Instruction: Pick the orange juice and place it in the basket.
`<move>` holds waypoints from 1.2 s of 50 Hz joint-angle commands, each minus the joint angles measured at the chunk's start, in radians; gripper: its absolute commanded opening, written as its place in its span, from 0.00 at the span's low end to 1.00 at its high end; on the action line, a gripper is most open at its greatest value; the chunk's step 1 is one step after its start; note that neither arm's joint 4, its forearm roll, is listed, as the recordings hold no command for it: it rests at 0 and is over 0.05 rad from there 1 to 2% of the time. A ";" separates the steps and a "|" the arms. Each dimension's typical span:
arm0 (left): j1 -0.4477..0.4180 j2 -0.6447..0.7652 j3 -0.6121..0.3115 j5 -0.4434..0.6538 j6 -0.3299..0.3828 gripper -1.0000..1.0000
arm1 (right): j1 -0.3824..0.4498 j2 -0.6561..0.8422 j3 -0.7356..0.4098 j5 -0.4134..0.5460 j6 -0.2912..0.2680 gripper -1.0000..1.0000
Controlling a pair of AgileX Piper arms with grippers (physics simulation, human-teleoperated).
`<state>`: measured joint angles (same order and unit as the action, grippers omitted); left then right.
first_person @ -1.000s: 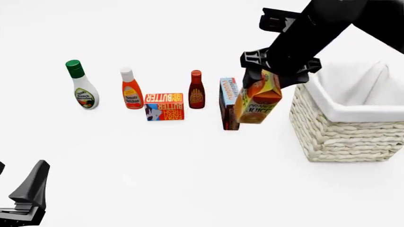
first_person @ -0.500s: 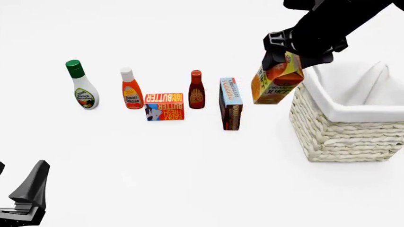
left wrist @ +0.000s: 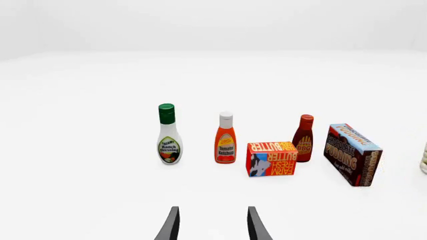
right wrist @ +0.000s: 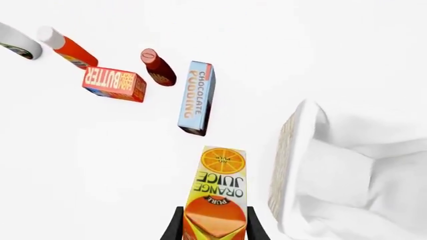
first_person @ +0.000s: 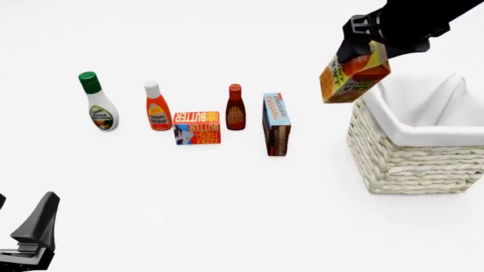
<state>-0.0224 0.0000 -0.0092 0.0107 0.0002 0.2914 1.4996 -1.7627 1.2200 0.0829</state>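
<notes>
The orange juice (first_person: pixel 353 73) carton, orange and yellow, hangs tilted in the air just left of the basket's near-left corner, above rim height. My right gripper (first_person: pixel 361 45) is shut on its top; in the right wrist view the orange juice (right wrist: pixel 217 192) sits between the two fingers (right wrist: pixel 175 226) with its lettering facing the camera. The basket (first_person: pixel 408 153), cream wicker with a white liner, stands at the right, and its rim (right wrist: pixel 288 150) shows beside the carton. My left gripper (left wrist: pixel 211 226) is open and empty, low at the front left (first_person: pixel 34 235).
A row stands left of the basket: ranch dressing bottle (first_person: pixel 97 102), ketchup bottle (first_person: pixel 156 106), butter box (first_person: pixel 196 127), BBQ sauce bottle (first_person: pixel 235 107) and chocolate pudding box (first_person: pixel 276 124), which is nearest the carton.
The right gripper has lifted the orange juice up and to the right, from beside the pudding box to just left of the basket. The left arm has not moved.
</notes>
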 commanded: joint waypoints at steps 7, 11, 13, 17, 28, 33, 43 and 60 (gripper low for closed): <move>0.006 0.000 0.002 -0.004 0.000 1.00 | -0.059 -0.029 -0.027 0.000 -0.055 0.00; 0.006 0.000 0.003 -0.004 0.000 1.00 | -0.064 -0.036 -0.038 0.000 -0.063 0.00; 0.006 0.000 0.003 -0.004 0.000 1.00 | -0.063 -0.036 -0.049 0.000 -0.065 0.00; 0.006 0.000 0.002 -0.004 0.000 1.00 | -0.063 -0.035 -0.075 0.000 -0.089 0.00; 0.006 0.000 0.003 -0.004 0.000 1.00 | -0.075 -0.038 -0.109 0.000 -0.122 0.00; 0.006 0.000 0.003 -0.004 0.000 1.00 | -0.091 -0.047 -0.108 0.000 -0.130 0.00; 0.006 0.000 0.002 -0.004 0.000 1.00 | -0.144 -0.072 -0.107 0.000 -0.151 0.00; 0.000 0.001 0.003 -0.004 0.000 1.00 | -0.207 -0.107 -0.087 0.000 -0.172 0.00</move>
<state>-0.0272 0.0000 -0.0092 0.0104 0.0002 0.1115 1.4053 -1.8515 1.2200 -0.1021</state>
